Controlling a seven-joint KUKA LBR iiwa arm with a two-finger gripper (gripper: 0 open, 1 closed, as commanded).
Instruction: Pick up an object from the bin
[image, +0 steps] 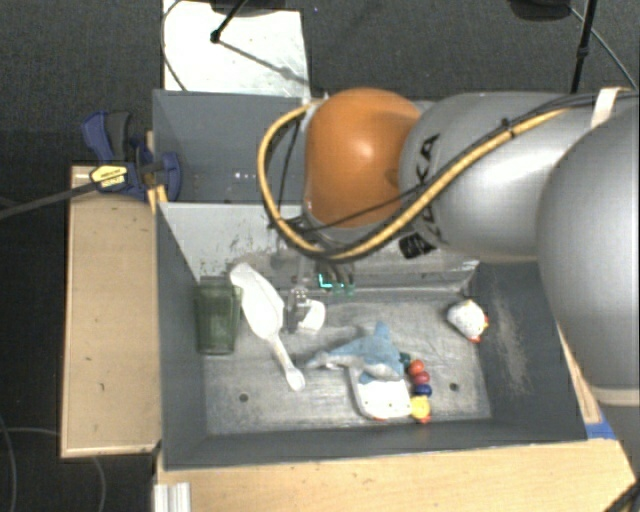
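Arm reaches down from the right, pincer beside the white spoon (apart or together, unclear).

My arm, cut off at right, hides much of the bin's back wall; one small white thing below defies naming.

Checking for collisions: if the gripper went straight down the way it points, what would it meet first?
Likely the small white piece beside the bowl of the white spoon; the gripper hangs right over it. Depth is unclear, so it could clip the spoon instead.
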